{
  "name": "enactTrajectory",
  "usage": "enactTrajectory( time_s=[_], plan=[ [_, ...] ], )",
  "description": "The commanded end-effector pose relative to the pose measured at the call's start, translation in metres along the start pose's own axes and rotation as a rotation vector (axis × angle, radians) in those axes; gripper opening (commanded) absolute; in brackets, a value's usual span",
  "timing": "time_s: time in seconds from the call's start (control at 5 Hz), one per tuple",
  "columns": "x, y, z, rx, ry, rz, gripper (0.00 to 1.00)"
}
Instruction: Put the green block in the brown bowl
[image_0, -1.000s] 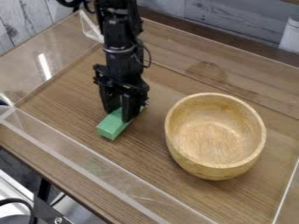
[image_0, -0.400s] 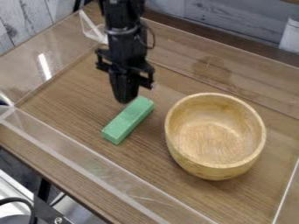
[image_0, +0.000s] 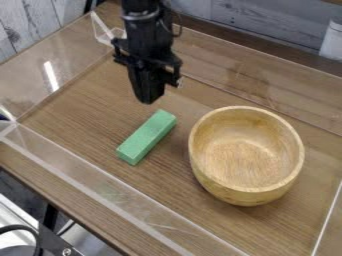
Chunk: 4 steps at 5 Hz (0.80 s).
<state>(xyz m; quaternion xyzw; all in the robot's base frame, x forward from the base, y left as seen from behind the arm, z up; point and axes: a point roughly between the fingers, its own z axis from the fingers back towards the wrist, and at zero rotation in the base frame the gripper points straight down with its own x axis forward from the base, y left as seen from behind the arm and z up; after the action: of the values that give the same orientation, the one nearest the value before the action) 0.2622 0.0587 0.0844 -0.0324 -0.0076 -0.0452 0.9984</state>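
Observation:
The green block (image_0: 146, 136) lies flat on the wooden table, pointing diagonally, just left of the brown bowl (image_0: 247, 153). The bowl stands upright with nothing in it. My gripper (image_0: 150, 96) hangs pointing down above the block's far end, clear of it and holding nothing. Its dark fingertips look close together, and I cannot make out a gap between them.
A low clear plastic wall (image_0: 80, 185) runs along the table's front and left sides. Behind the arm the tabletop meets a pale back wall (image_0: 267, 25). Bare wood (image_0: 80, 110) lies left of the block.
The gripper was down around the block's far end a second ago. It has since lifted straight up without the block, which now lies fully in view on the table.

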Motion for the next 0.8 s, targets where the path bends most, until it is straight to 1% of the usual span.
enactTrajectory(
  time_s=[0.0,0.6],
  plan=[
    [0.0,0.007,-0.007,0.028,-0.01,-0.022,1.0],
    [-0.01,0.012,-0.045,0.046,0.039,-0.036,1.0]
  ],
)
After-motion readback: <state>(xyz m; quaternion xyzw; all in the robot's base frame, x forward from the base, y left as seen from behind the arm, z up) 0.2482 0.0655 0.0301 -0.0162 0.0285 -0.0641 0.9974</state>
